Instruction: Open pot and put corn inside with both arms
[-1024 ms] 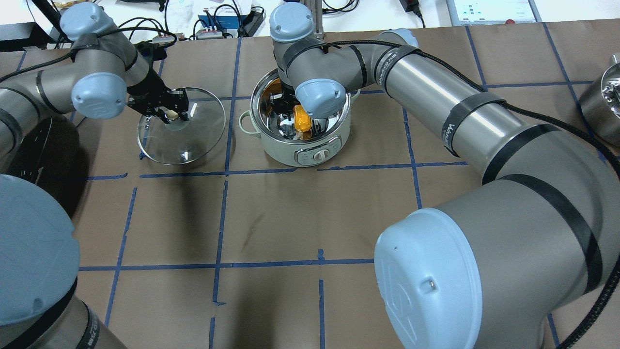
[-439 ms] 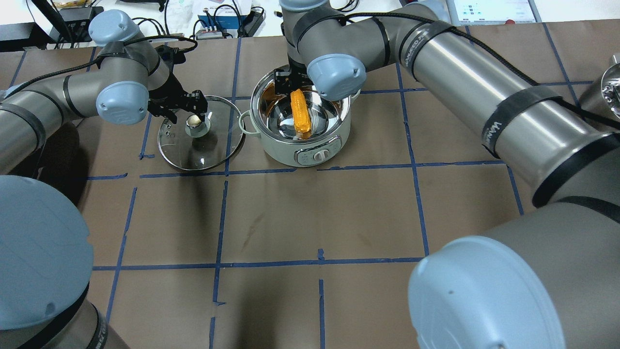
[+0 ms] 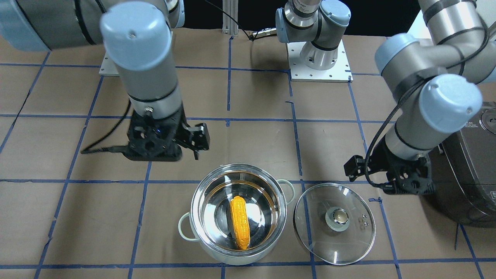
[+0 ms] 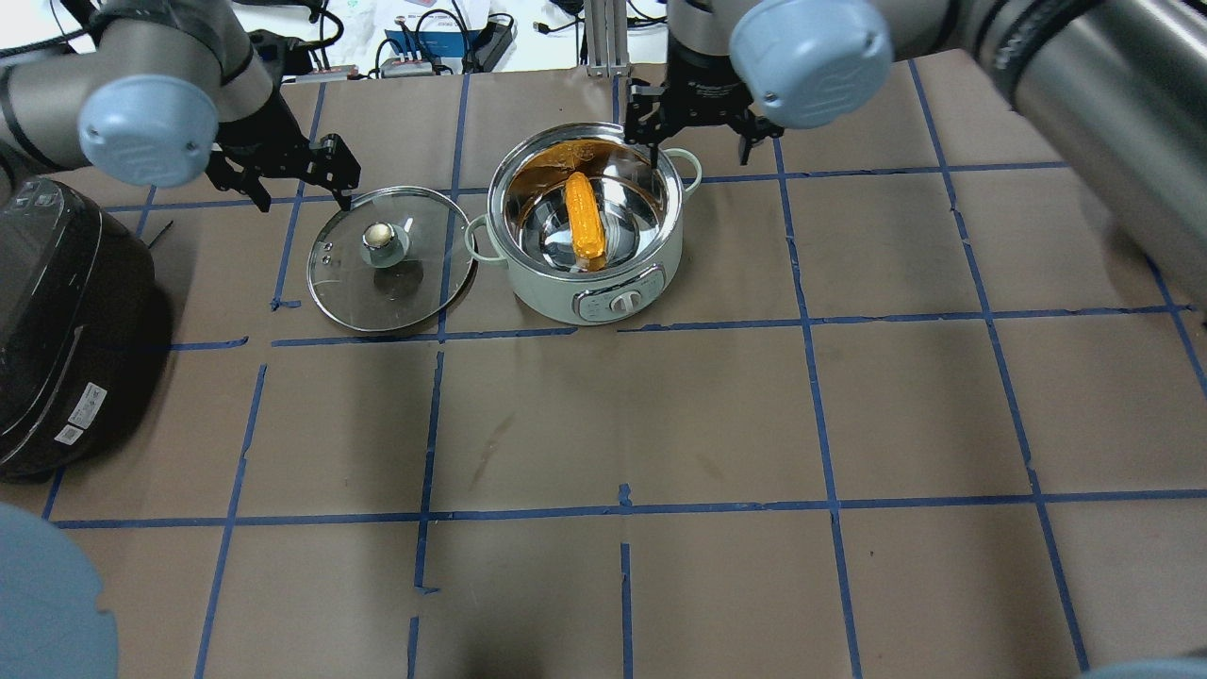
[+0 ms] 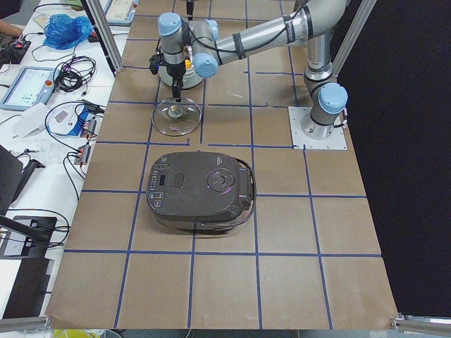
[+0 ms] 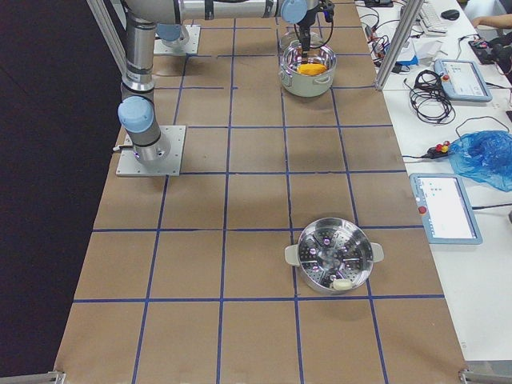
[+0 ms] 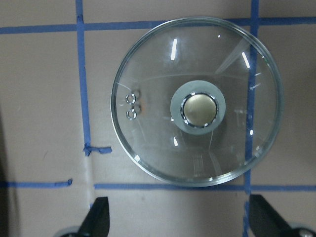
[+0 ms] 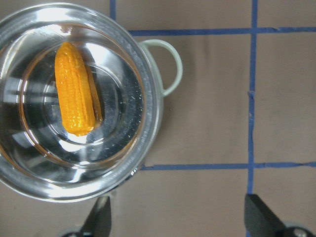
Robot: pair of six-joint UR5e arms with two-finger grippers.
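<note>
Jaws on the left gripper (image 4: 302, 189) are spread wide with nothing between them, and those on the right gripper (image 4: 700, 141) are likewise apart and empty.

Nearest the robot, the table (image 4: 603, 424) is brown paper squared off with blue tape. On the robot's left a dark rice cooker (image 4: 66, 311) sits on it, and well off to its right a steel steamer pot (image 6: 332, 254).

Farther out, the glass lid (image 4: 405, 283) lies flat, knob up, just beside the pot (image 4: 547, 288) on its left (whether rim and handle touch, I cannot tell). The pot stands open, its dial facing the robot and a loop handle at either side. The corn (image 4: 583, 215) lies in its bottom, long axis running from the near side to the far side, slightly slanted, nothing covering it.

Beyond these, the left gripper hangs above the lid's far left edge, and the right one above the pot's far rim near the right handle.

Past the table's far edge stands a white desk (image 4: 358, 38) strewn with cables and boxes.
</note>
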